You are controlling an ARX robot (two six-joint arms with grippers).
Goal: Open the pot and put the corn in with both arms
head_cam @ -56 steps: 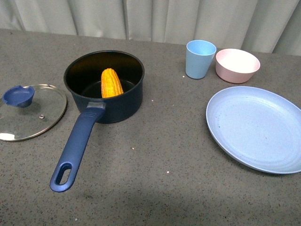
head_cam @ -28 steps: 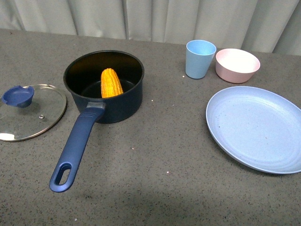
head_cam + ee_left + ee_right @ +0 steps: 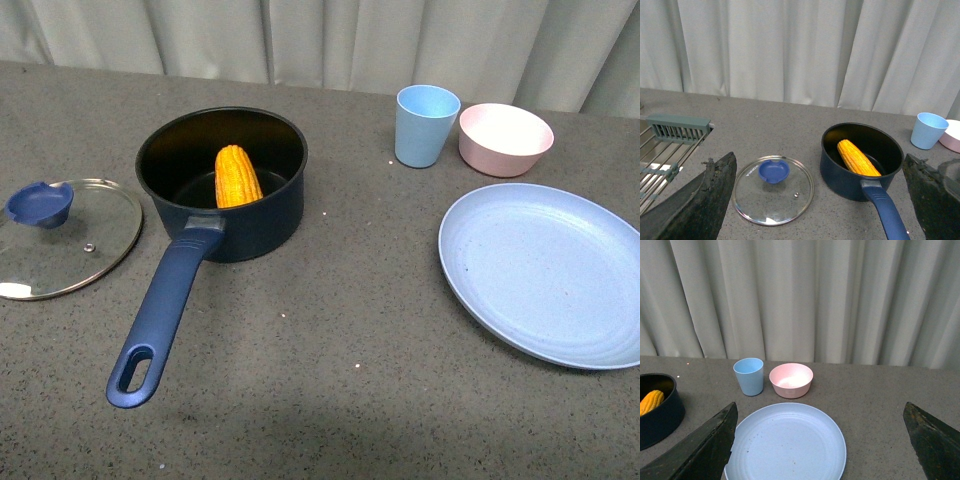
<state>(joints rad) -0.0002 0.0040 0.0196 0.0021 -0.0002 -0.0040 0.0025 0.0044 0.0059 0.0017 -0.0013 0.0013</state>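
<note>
Both grippers spread wide, holding nothing | corn (image 3: 237,176) in pot (image 3: 221,182) | lid (image 3: 62,236) beside | cup (image 3: 425,125), bowl (image 3: 504,139), plate (image 3: 545,272) apart

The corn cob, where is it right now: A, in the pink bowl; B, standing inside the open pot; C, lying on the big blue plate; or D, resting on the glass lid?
B: the corn leans inside the open pot, while the glass lid lies on the table beside it and the blue plate holds nothing.
</note>
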